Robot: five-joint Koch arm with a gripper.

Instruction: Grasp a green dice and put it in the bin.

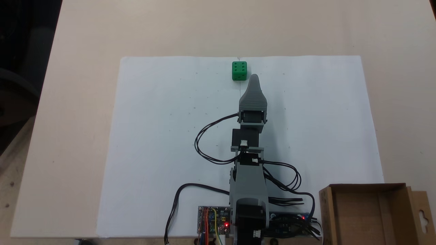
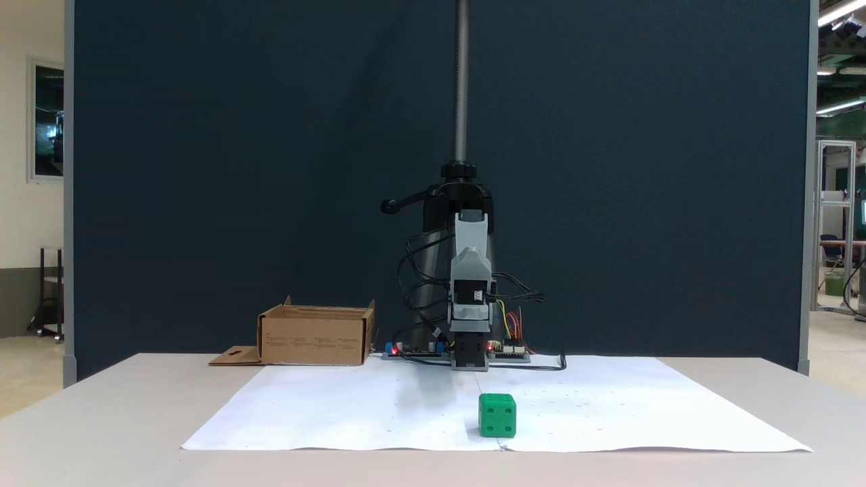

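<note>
the green dice (image 1: pixel 239 70) sits near the white paper sheet's (image 1: pixel 153 136) far edge, the gripper (image 1: pixel 254 79) just beside it; whether its jaws are parted cannot be told. it should probably centre over the dice, straddle opposite faces, then carry it to the cardboard bin (image 1: pixel 368 217).

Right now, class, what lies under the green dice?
The green dice rests on a white paper sheet spread over the table. The patch directly beneath the dice is covered from view.
</note>
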